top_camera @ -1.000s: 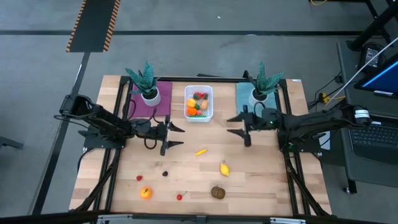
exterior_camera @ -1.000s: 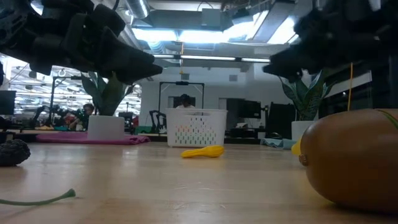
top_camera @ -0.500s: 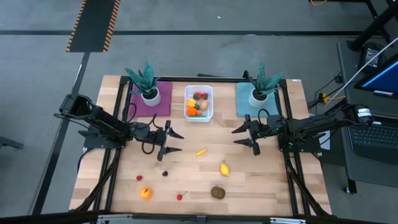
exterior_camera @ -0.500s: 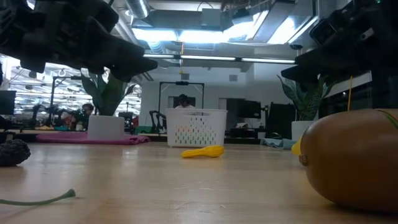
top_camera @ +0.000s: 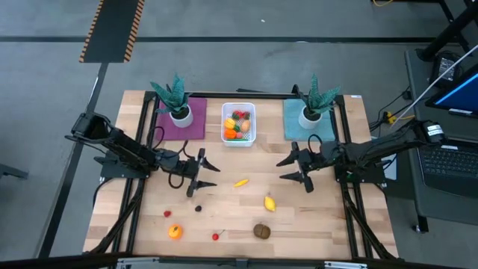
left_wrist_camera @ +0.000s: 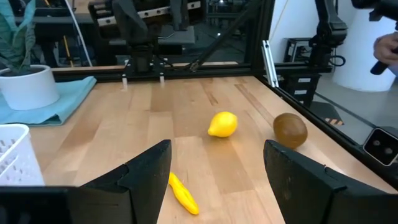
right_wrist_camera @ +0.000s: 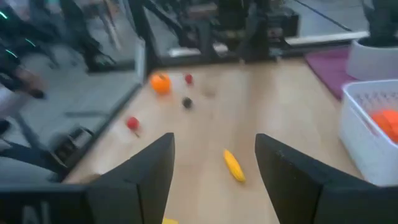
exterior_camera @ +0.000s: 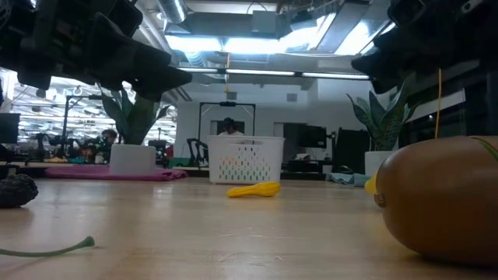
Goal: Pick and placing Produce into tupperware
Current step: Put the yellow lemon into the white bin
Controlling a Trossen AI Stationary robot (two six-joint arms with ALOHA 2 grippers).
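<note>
Both my claws hang wide and empty over the desk (top_camera: pixel 314 224). Risk: both go for the banana (top_camera: pixel 241 181) and collide, or nudge it away. It lies between left claw (top_camera: pixel 203 172) and right claw (top_camera: pixel 290 169); tupperware (top_camera: pixel 239 140) sits beyond, partly filled.

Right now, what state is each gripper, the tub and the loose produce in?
left gripper: open, empty, above the table
right gripper: open, empty, above the table
tupperware: upright, lidless, partly filled with produce
banana: loose on the table between the grippers
lemon: loose on the table
kiwi: loose near the front edge
orange: loose near the front edge
</note>
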